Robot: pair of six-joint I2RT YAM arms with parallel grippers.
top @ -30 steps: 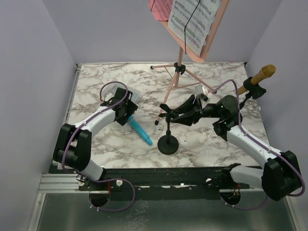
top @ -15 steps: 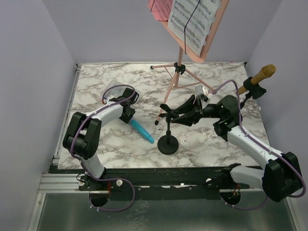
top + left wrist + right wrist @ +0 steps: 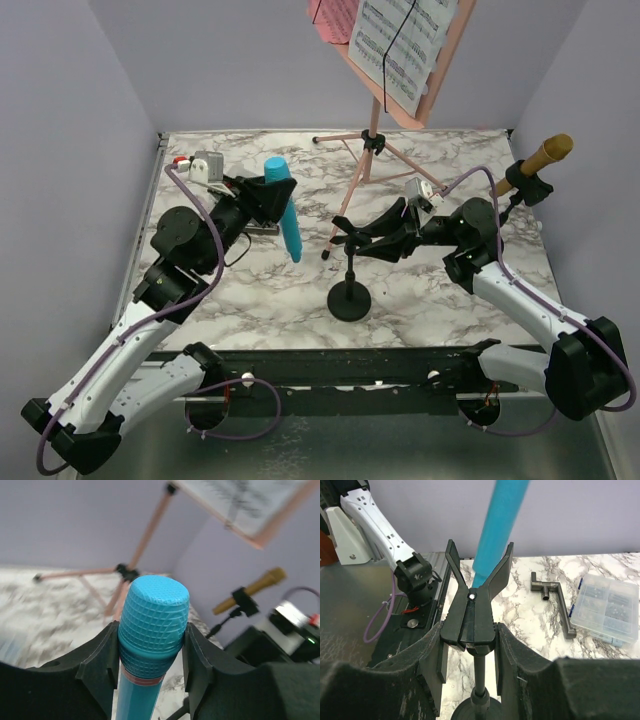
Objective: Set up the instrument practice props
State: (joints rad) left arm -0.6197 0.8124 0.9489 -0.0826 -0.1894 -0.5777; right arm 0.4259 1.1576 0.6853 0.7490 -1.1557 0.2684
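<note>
My left gripper (image 3: 272, 182) (image 3: 152, 647) is shut on the ribbed head of the blue microphone (image 3: 286, 222) (image 3: 151, 625). It hangs handle-down above the table, left of the near mic mount. That black mount stands on its round base (image 3: 350, 300). My right gripper (image 3: 352, 238) (image 3: 470, 645) is shut on the lower handles of its clip (image 3: 472, 612), whose upper prongs spread in a V. The blue handle (image 3: 502, 525) shows beyond that V. The gold microphone (image 3: 538, 162) (image 3: 252, 586) sits in the second mount at the right edge. The pink music rack (image 3: 425, 75) holds sheet-music pages (image 3: 395, 40) on tripod legs (image 3: 352, 185).
A black L-shaped bracket (image 3: 555, 597) and a clear compartment box (image 3: 607, 607) lie on the marble table (image 3: 440, 300) beyond the clip, on the left arm's side. Lavender-grey walls close in the table at the back and both sides. The rack's tripod legs stand just behind the near mount.
My left gripper closed on the blue microphone lying on the table and lifted it up and back, so it now hangs handle-down. The right arm and the mount have not moved.
</note>
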